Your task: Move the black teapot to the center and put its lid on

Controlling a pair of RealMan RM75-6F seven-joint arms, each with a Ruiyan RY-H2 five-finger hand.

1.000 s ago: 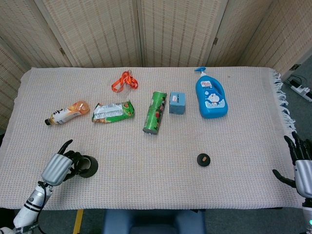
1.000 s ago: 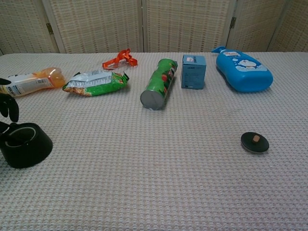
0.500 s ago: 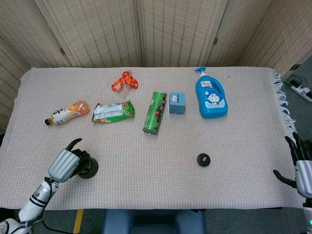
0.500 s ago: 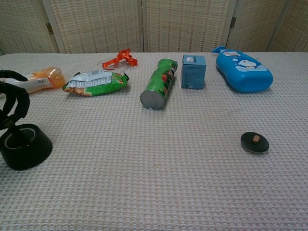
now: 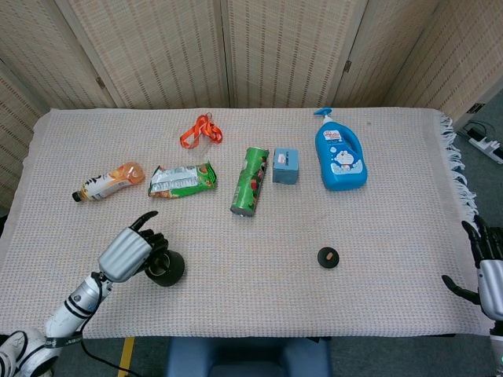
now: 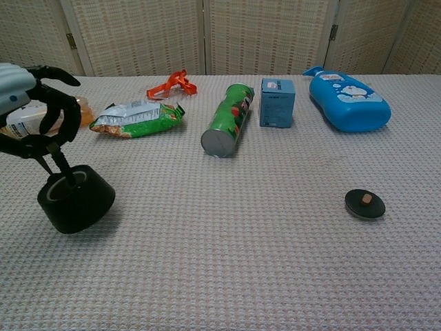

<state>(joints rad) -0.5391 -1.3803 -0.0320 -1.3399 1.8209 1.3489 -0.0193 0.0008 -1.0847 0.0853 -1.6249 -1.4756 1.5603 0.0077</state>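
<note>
The black teapot is a squat, lidless pot at the front left of the cloth, tilted and partly raised off it. My left hand holds it by the rim, with fingers reaching into its open mouth. Its round black lid, with a small tan knob, lies flat on the cloth at the front right. My right hand hangs at the table's right edge, fingers spread, holding nothing.
Across the back of the cloth lie an orange drink bottle, a green snack bag, an orange strap, a green chip can, a small blue box and a blue detergent bottle.
My left hand has carried the teapot to the right, toward the middle of the table, and lifted it slightly. The lid and the right hand have stayed put.
</note>
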